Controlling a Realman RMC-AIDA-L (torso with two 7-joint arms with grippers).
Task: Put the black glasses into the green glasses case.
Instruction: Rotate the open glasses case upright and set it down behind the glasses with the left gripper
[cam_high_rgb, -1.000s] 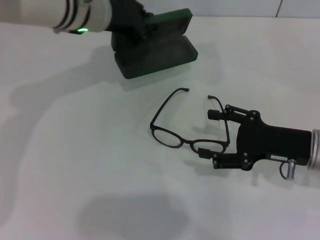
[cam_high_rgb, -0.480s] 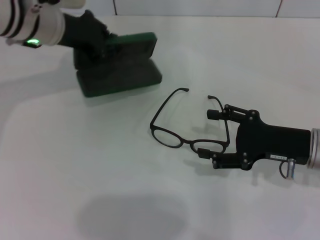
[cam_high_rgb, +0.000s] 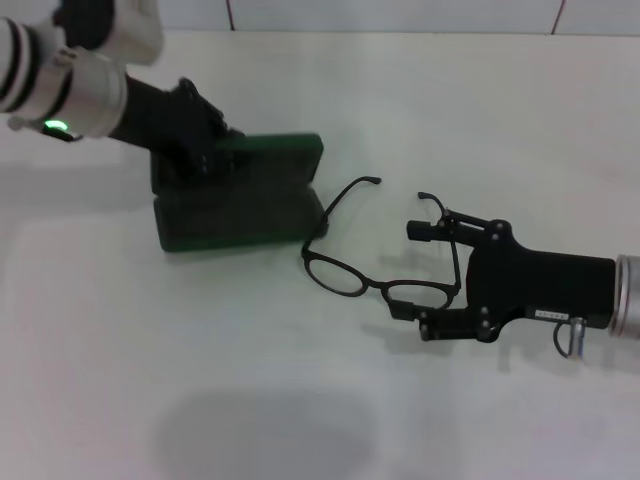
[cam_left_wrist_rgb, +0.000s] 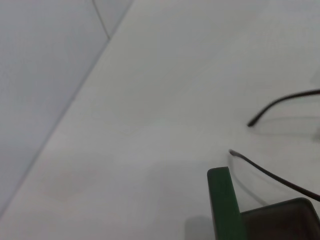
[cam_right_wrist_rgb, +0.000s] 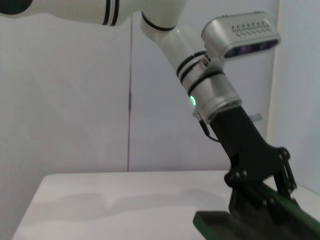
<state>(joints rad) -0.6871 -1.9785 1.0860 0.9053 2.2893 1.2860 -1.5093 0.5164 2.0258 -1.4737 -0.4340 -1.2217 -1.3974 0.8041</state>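
The green glasses case (cam_high_rgb: 235, 210) lies open on the white table, lid raised at the back. My left gripper (cam_high_rgb: 196, 140) is shut on the lid near its middle; the right wrist view shows this grip (cam_right_wrist_rgb: 261, 192) on the case (cam_right_wrist_rgb: 240, 223). The black glasses (cam_high_rgb: 375, 285) lie unfolded just right of the case, one temple arm beside its right end. My right gripper (cam_high_rgb: 410, 271) is open, one finger on each side of the glasses' right hinge end. The left wrist view shows the case's lid edge (cam_left_wrist_rgb: 223, 200) and both temple arms (cam_left_wrist_rgb: 282, 102).
The white table (cam_high_rgb: 200, 380) stretches all around, and a pale wall (cam_high_rgb: 400, 12) runs along its far edge. The left arm (cam_high_rgb: 60, 80) reaches in from the upper left, and the right arm (cam_high_rgb: 600, 295) lies low across the table's right side.
My left gripper has carried the case from the far middle out to the left, then nearer, up against the glasses. My right gripper has edged slightly left.
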